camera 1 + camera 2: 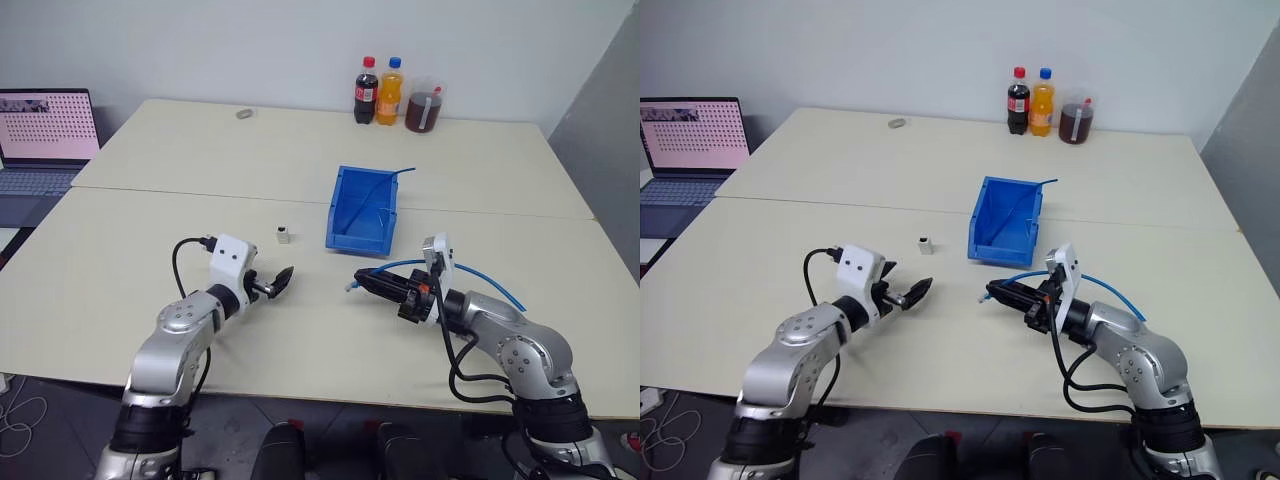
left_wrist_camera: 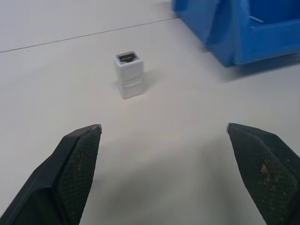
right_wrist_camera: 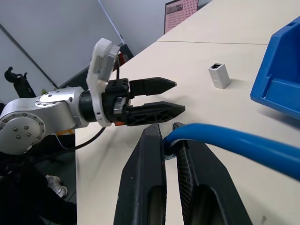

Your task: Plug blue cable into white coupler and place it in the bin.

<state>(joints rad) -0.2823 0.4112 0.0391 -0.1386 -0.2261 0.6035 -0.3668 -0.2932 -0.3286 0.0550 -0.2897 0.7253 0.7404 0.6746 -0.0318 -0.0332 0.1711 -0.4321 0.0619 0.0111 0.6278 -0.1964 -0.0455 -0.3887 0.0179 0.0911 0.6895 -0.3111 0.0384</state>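
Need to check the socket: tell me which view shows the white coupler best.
Left wrist view: the white coupler stands upright, its dark socket facing up. Both eye views show a small block beside the bin; the right wrist view shows it from the side.

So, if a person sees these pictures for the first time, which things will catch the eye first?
Probably the bright blue bin in the middle of the pale table, with the tiny white coupler standing upright just left of it. Next, the right gripper, its fingers shut on the blue cable, facing the open left gripper. Two drink bottles and a jug of dark liquid stand at the far edge.
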